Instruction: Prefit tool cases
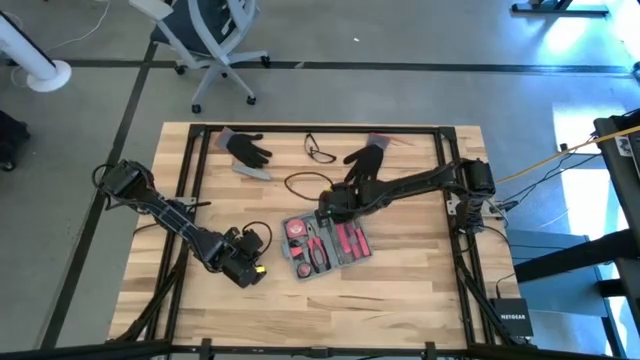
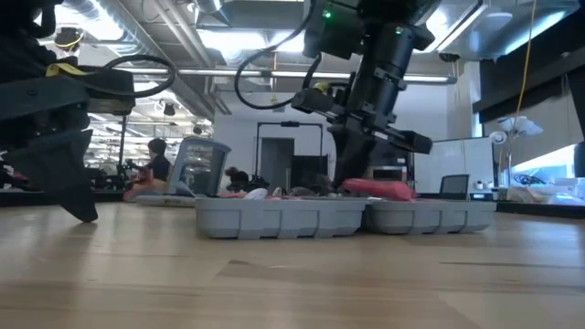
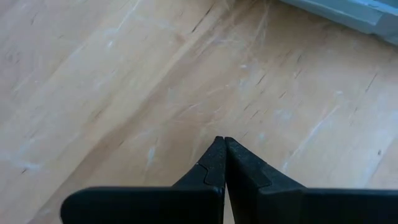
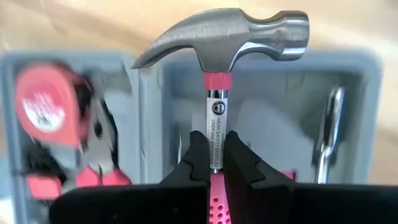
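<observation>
Likely a lab: office chair (image 1: 210, 40), concrete floor (image 1: 400, 35).

From the right wrist, the case (image 4: 367, 81) runs off the bottom, and the hammer (image 4: 217, 37) handle passes between the right gripper (image 4: 216, 155) fingers. The red round tool (image 4: 46, 102) there is blurred. The left wrist catches just a corner of the case.

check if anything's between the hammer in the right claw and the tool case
Nothing visible. The right claw, shut on the hammer, holds it directly over the open tool case, with only tools already seated there. The left claw waits shut off to the side.
</observation>
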`<action>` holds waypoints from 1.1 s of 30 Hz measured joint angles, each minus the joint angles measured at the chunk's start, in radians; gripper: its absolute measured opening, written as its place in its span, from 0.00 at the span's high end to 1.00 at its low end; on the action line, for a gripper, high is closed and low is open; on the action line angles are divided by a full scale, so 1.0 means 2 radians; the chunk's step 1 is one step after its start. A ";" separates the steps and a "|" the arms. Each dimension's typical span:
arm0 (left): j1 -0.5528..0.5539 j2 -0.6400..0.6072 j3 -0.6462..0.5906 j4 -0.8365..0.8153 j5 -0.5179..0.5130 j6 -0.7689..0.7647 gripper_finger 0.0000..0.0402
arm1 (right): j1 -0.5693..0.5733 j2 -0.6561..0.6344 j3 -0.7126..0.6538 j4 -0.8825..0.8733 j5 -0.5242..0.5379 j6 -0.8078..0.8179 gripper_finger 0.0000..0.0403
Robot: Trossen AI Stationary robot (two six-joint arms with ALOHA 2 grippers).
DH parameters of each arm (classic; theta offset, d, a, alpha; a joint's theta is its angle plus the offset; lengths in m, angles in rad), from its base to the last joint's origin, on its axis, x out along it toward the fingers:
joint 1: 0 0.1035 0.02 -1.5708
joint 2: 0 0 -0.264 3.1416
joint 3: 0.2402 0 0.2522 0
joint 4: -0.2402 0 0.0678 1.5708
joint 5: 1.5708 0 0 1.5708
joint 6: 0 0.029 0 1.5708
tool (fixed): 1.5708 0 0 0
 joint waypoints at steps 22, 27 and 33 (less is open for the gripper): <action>0.000 0.000 0.000 0.002 -0.010 -0.027 1.00 | -0.001 0.004 -0.004 -0.013 -0.024 -0.007 0.97; 0.000 0.000 0.000 0.002 -0.010 -0.046 1.00 | 0.005 0.007 -0.004 -0.016 -0.034 -0.005 0.97; 0.000 0.000 0.000 0.002 -0.011 -0.049 1.00 | 0.007 0.007 -0.004 -0.022 -0.045 0.005 0.97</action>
